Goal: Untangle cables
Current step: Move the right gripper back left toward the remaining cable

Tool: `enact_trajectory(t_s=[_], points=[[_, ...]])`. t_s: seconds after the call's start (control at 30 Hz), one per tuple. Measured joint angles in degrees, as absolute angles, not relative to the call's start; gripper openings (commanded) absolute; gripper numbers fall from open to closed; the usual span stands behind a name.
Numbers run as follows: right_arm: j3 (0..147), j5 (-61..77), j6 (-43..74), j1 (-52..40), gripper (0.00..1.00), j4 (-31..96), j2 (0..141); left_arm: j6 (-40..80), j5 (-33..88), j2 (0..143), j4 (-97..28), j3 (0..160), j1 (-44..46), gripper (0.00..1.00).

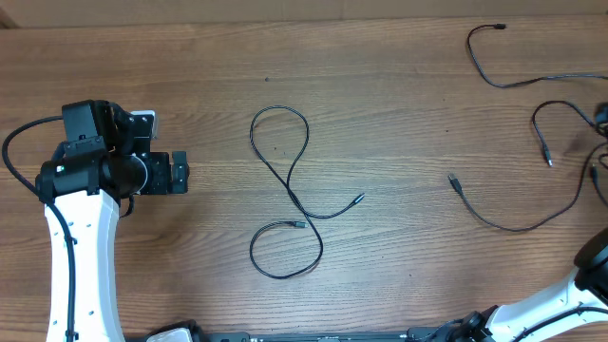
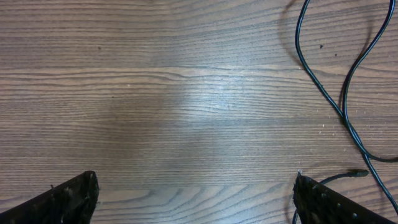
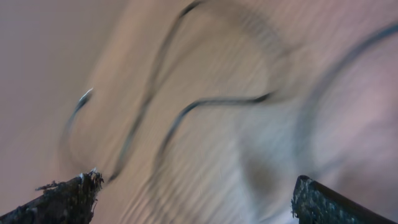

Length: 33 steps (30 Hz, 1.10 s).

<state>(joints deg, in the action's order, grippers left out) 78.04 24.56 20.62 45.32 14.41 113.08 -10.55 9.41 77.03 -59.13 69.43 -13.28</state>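
Jaws spread wide, cables [image 1: 288, 190] loose.
My left gripper [image 2: 196, 186] gapes empty beside the looped cable [image 2: 344, 113] on the table [image 1: 399, 85]; my right gripper [image 3: 196, 186], blurred, seems empty above strands [image 1: 518, 229] at the right edge.

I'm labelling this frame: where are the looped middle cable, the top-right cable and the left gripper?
looped middle cable [image 1: 289, 188]: overhead, where it crosses itself.
top-right cable [image 1: 500, 28]: overhead, its plug end.
left gripper [image 1: 182, 173]: overhead, between its fingertips.
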Motion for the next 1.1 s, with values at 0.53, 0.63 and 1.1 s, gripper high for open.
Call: enact_trajectory(t_s=[0.53,0.63,1.1], points=[[78.0,40.1,4.1,19.9,1.0,26.8,113.1,-10.5,9.4,77.0,-59.1,69.4,-13.3,1.0],[78.0,37.4,2.0,12.7,1.0,26.6,113.1,-10.5,9.4,77.0,-59.1,69.4,-13.3,1.0],[78.0,26.9,-0.6,-14.5,0.95,20.1,113.1,-10.5,9.4,77.0,-59.1,69.4,-13.3,1.0]])
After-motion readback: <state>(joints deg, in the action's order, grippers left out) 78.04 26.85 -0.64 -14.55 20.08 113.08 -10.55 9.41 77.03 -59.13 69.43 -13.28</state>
